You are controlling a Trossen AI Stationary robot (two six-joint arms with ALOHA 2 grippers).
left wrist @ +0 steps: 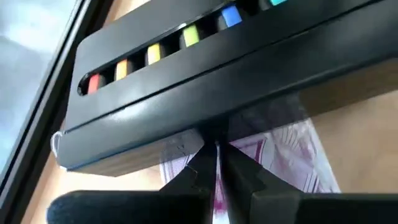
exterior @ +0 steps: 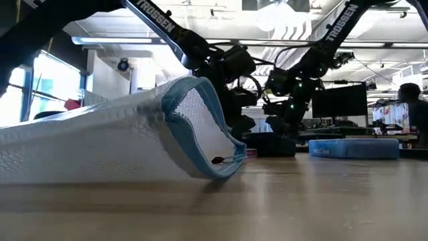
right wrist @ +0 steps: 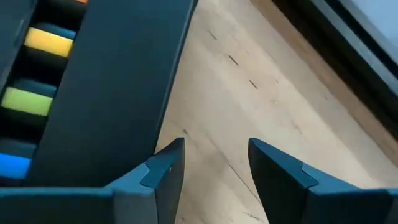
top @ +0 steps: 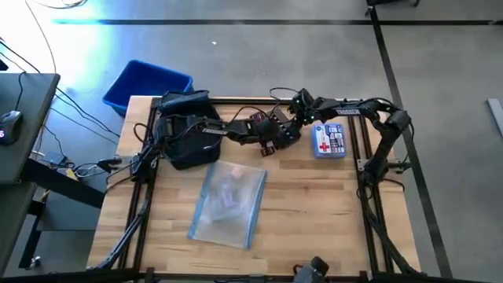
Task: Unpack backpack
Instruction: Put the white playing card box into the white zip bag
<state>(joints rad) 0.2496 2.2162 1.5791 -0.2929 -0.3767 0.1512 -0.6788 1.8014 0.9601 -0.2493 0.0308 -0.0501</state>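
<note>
Between the two arms, near the table's (top: 314, 228) far edge, the left gripper (left wrist: 216, 163) has its fingers shut beside the near edge of a flat black box (left wrist: 205, 74) with a row of coloured markers showing through a window in its lid; the right gripper (right wrist: 214, 163), fingers spread with bare wood between them, sits just beside the same box. The thin edge grip looks insecure, I judge: the box could pivot or slip out and drop, or bump the blue first-aid case (top: 329, 141) lying nearby. The backpack (top: 187, 135) rests at the far left corner, by the blue bin (top: 145, 82), and a clear pouch (top: 229, 202) lies mid-table. "TROSSEN" reads on both arms; the case bears a red cross.
</note>
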